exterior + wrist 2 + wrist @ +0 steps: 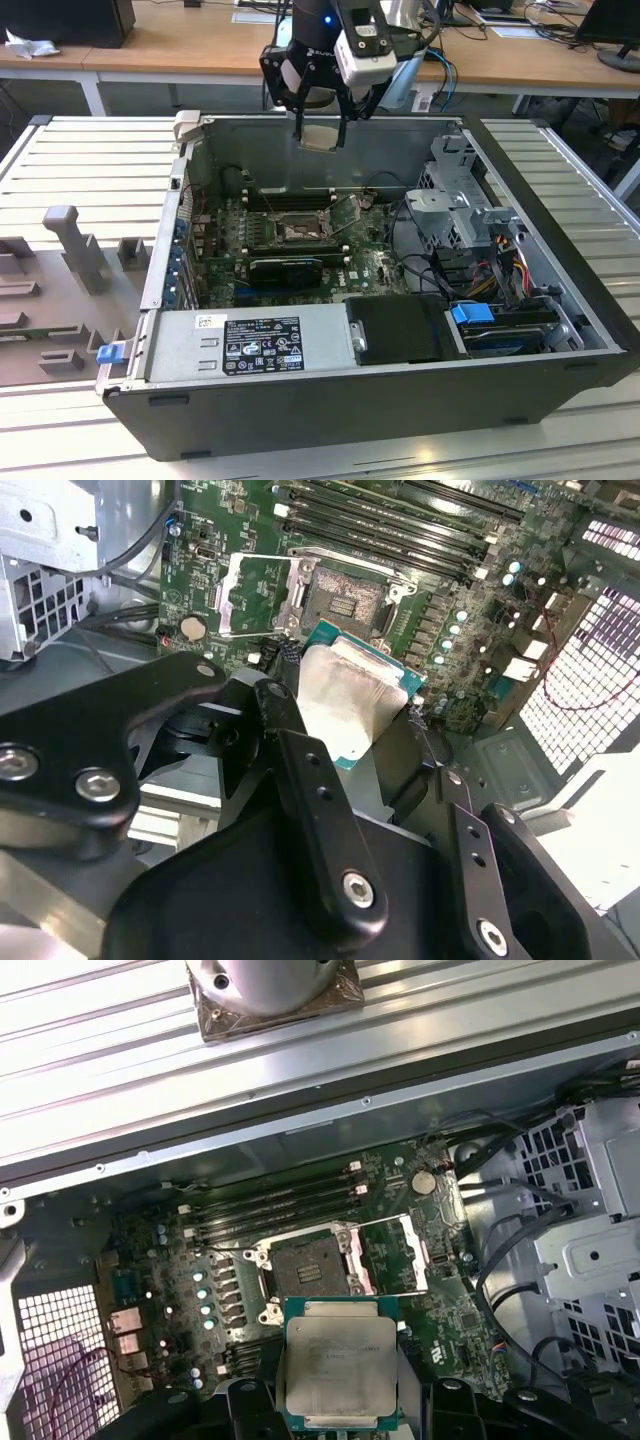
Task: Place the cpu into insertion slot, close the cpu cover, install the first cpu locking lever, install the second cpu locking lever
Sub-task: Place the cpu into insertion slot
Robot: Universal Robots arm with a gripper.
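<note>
The cpu (320, 137) hangs above the open computer case, well over the green motherboard (225, 240), with my gripper (320, 138) shut on its two edges. Both wrist views show its pale silver top: cpu (340, 1365), cpu (350, 705), held between the black fingers (300, 770). Below it the insertion slot (303, 1272) lies open, a black-framed square with a bare centre; it also shows as the insertion slot (345, 602) and the insertion slot (298, 232). The cpu cover (392, 1253) stands flipped open beside the slot, seen too as the cpu cover (255, 595).
Long black memory slots (270, 1205) run along one side of the socket. A drive cage (460, 200) with cables fills the case's right in the exterior view, and a power supply box (250, 345) sits at its front. A grey fixture tray (70, 250) lies outside, left.
</note>
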